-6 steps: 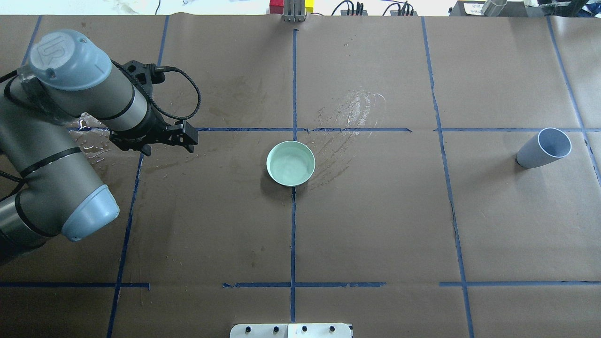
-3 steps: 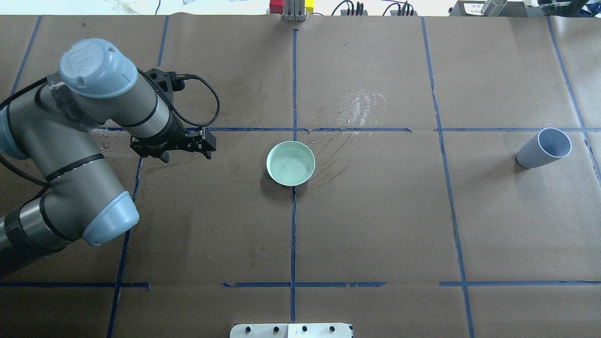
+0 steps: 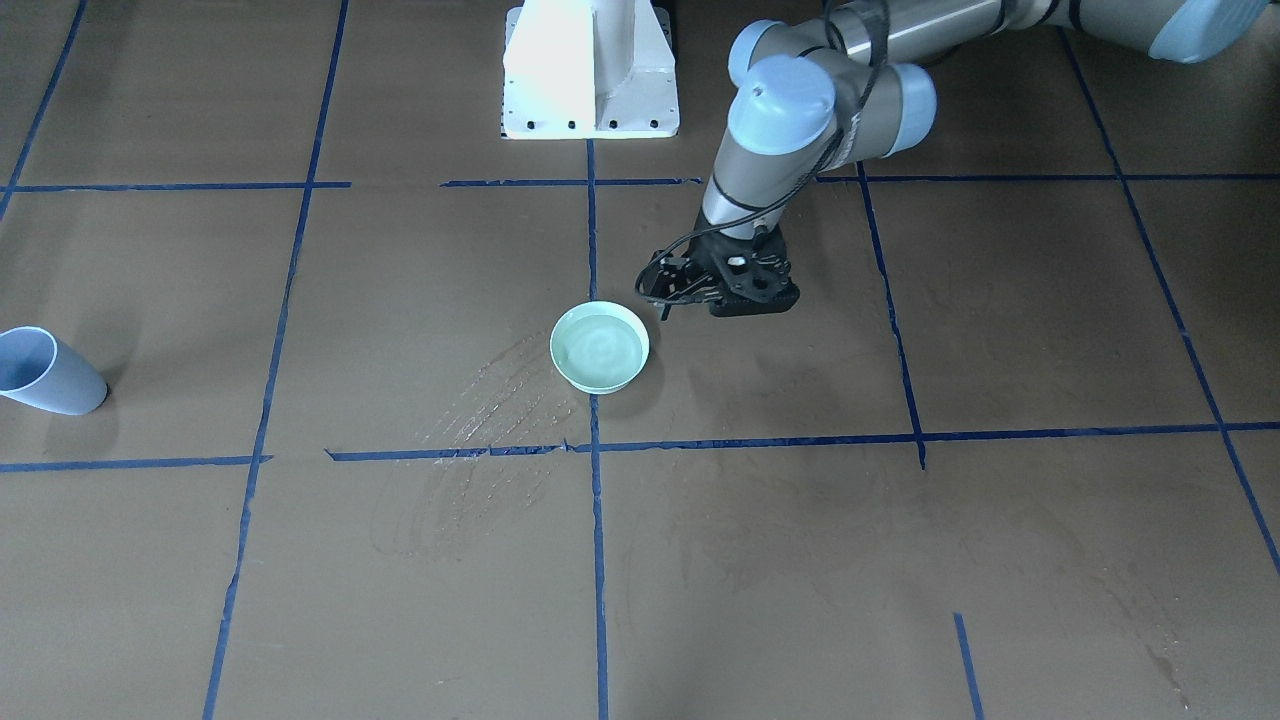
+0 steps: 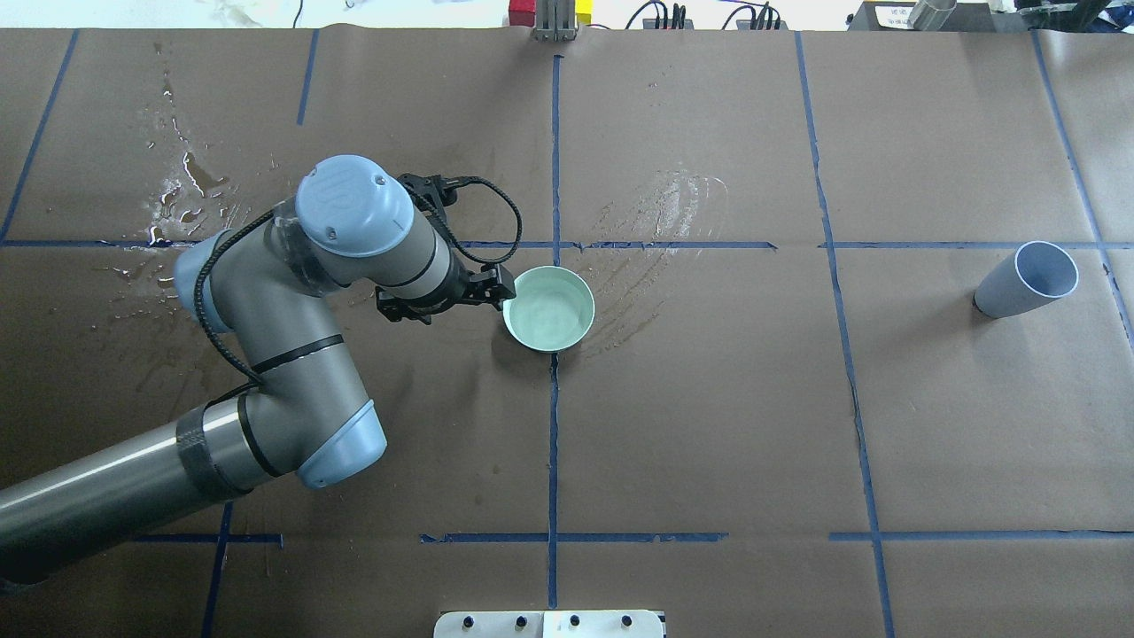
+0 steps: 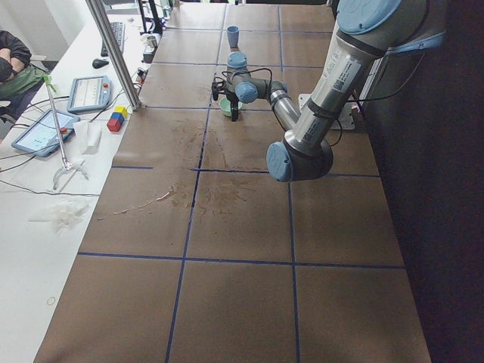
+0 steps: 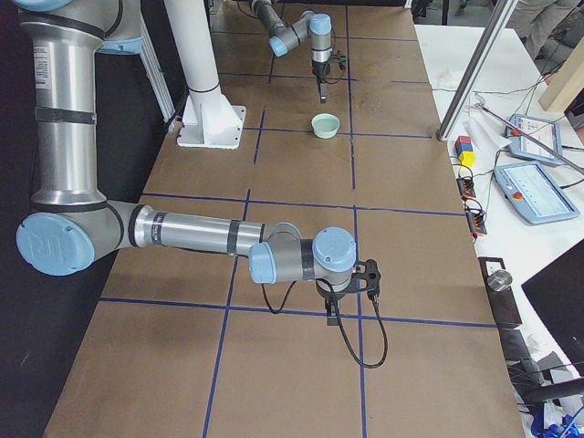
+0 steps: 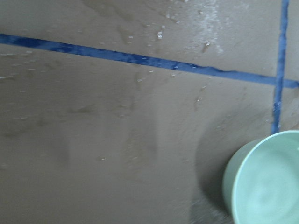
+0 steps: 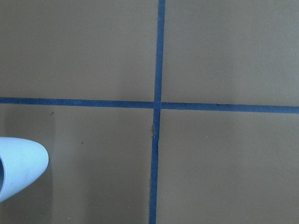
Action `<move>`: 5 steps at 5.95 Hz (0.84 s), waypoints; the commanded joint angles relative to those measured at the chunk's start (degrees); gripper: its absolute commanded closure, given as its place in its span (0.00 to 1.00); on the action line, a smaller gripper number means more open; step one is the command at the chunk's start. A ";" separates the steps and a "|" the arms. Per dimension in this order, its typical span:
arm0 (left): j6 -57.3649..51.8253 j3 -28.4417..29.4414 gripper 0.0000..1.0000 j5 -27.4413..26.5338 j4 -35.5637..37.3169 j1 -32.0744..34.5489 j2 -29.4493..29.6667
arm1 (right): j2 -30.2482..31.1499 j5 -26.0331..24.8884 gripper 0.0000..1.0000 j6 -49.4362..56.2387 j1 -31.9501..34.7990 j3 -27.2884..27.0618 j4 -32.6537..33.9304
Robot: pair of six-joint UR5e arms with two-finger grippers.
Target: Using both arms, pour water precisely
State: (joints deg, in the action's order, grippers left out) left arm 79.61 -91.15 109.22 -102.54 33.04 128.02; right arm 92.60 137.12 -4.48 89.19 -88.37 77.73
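Observation:
A mint-green bowl [image 4: 548, 308] stands at the table's middle with a shallow pool of clear water [image 4: 542, 315] in it. My left gripper [image 4: 503, 288] hangs just left of the bowl's rim, looks open and holds nothing. The front-facing view shows the left gripper [image 3: 662, 300] beside the bowl [image 3: 599, 346]. The left wrist view shows the bowl [image 7: 266, 182] at the lower right, with no fingers in frame. A blue-grey cup [image 4: 1028, 279] stands far right. My right gripper [image 6: 330, 297] shows only in the exterior right view; it is open. The cup's edge [image 8: 18, 170] shows in the right wrist view.
Spilled water [image 4: 182, 199] glints on the brown paper at the far left. Dried wet streaks [image 4: 664, 213] lie beyond and right of the bowl. Blue tape lines [image 4: 554, 443] divide the table. The white pedestal [image 3: 590, 70] stands at the robot's side.
My left arm has swung right from the table's left part to the bowl's left rim, uncovering the spilled water at far left. The bowl and cup have not moved.

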 commanded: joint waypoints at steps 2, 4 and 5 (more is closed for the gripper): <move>6.95 4.83 0.11 -0.77 -1.96 -0.52 3.28 | 0.21 -0.01 0.00 0.09 0.02 -0.05 -0.21; 7.32 5.45 0.11 -0.77 -2.66 -1.48 3.91 | 0.48 -0.10 0.00 0.09 -0.07 -0.05 -0.30; 7.32 6.24 0.14 -0.77 -3.54 -2.01 3.91 | 0.48 -0.10 0.00 0.09 -0.07 -0.05 -0.39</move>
State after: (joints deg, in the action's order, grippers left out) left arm 86.86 -85.50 108.46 -105.34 31.57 131.86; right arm 93.03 137.03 -4.40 89.13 -88.41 77.41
